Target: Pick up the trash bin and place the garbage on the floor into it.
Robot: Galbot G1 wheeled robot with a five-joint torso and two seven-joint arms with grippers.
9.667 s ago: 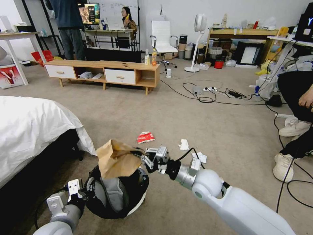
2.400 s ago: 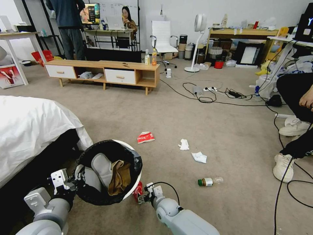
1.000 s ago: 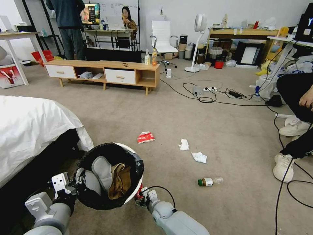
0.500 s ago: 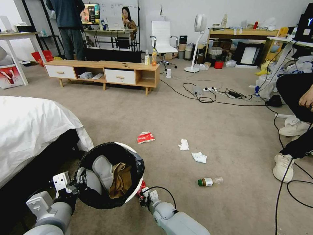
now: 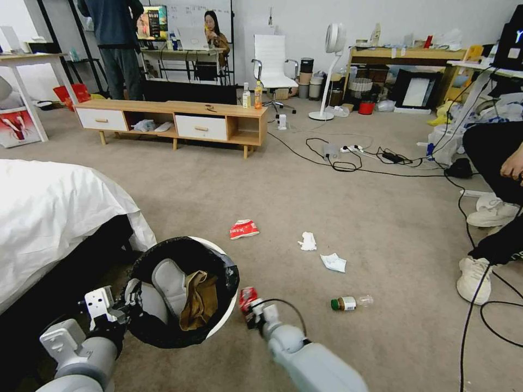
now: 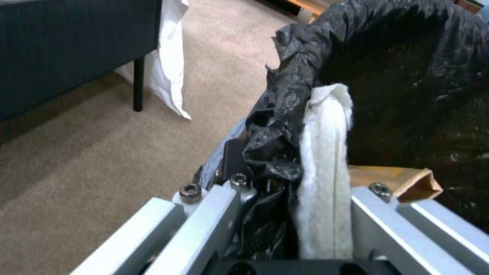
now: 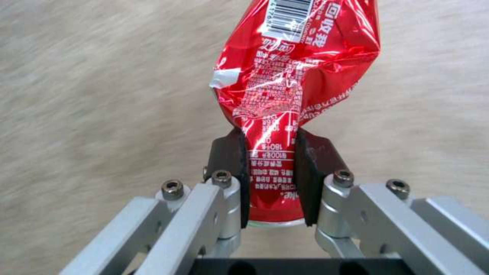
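Near-left, held up off the floor [image 5: 338, 201], by the white bed [image 5: 49, 212], left gripper [image 6: 285, 214] is clamped on the rim of the trash bin [image 5: 220, 326], pinching the black liner and white wall. Bin is held tilted, mouth up toward the camera; brown paper bag [image 5: 199, 299] sits inside. Just right of the bin, right gripper [image 7: 270, 183] has its pads closed tight on the bottom end of the crushed red can [image 7: 290, 76], can above the carpet, beside the bin rim, not over it. On the floor farther out: red-white wrapper [image 5: 243, 229], two tissue wads [image 5: 308, 240] [image 5: 333, 262], green-capped bottle [image 5: 348, 302] to the right.
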